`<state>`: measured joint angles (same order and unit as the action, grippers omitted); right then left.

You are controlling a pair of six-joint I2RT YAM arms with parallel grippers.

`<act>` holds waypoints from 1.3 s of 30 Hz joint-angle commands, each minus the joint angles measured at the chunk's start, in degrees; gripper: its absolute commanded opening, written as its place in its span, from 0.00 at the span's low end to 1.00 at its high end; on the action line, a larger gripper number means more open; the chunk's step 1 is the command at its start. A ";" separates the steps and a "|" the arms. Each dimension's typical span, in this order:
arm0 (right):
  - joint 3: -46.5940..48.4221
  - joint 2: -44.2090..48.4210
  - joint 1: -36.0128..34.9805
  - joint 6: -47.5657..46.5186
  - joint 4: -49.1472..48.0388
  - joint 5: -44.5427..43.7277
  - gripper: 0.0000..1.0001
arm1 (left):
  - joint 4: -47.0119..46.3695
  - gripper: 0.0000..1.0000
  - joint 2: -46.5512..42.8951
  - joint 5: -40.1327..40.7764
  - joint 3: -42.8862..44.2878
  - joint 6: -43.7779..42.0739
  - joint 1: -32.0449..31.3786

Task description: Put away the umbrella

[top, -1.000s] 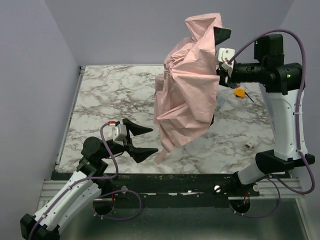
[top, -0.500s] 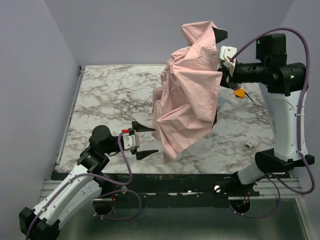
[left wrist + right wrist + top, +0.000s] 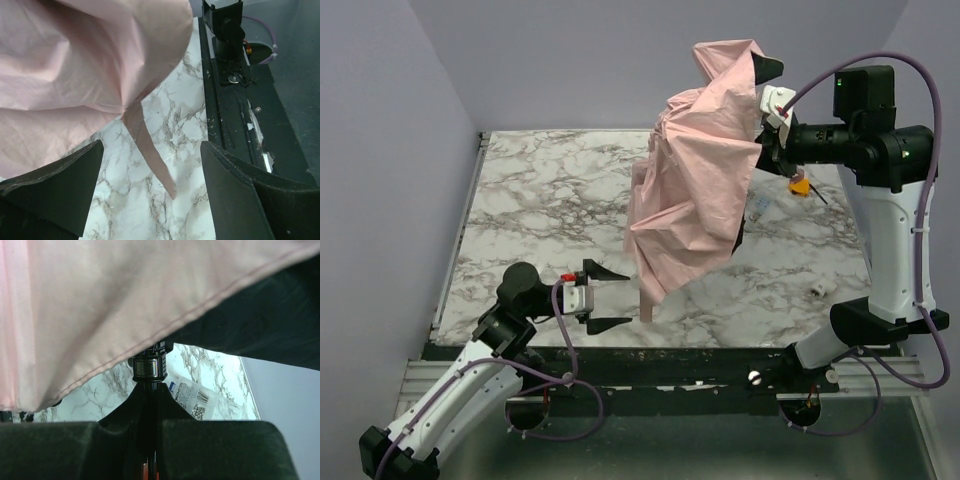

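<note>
Your right gripper [image 3: 149, 395] is clamping the stiff shaft [image 3: 148, 367] of the umbrella [image 3: 695, 190]; its cloth is hanging light and floppy. Your left gripper [image 3: 612, 297], gaping wide, is hovering beside the strap [image 3: 150, 155]: gather there.

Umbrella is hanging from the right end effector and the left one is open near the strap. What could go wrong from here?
1. The left end effector, open, faces only the thin strap; closing there may pinch strap or loose fabric and slip rather than gather the umbrella.
2. The right end effector grips just the dark shaft, with fabric blocking most of its camera; lowering could sweep the packet below.
</note>
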<state>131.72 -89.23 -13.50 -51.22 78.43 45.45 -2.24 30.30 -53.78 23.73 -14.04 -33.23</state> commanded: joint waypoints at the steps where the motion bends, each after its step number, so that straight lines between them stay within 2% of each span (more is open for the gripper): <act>1: 3.79 -0.02 0.09 4.39 -5.25 0.08 0.01 | -5.76 0.83 -2.87 2.23 -4.03 6.42 -0.20; 4: 6.37 -1.14 0.59 5.36 -5.52 1.79 0.01 | -5.41 0.84 -0.36 4.75 -3.31 4.52 -0.17; 9: 7.58 -0.89 0.86 6.03 -5.85 1.69 0.01 | -3.30 0.80 7.15 2.66 -1.26 1.37 -0.27; 21: 7.45 1.33 1.02 6.76 -6.63 1.23 0.01 | -1.47 0.52 17.44 -0.93 1.68 -0.16 -1.63; 25: 7.32 2.19 1.04 6.97 -6.78 0.96 0.01 | -0.04 0.52 19.28 0.25 2.31 -1.25 -2.09; 32: 7.47 2.81 1.08 7.45 -7.02 0.96 0.01 | -3.16 0.57 21.25 -1.19 1.33 0.03 -2.17; 39: 7.63 3.32 1.11 7.31 -7.07 0.57 0.01 | -1.32 0.49 23.22 -1.23 2.06 -2.82 -2.14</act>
<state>137.51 -87.53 -12.64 -44.97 75.09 45.45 -3.77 52.56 -52.36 24.56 -14.41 -35.00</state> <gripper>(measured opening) 0.105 0.506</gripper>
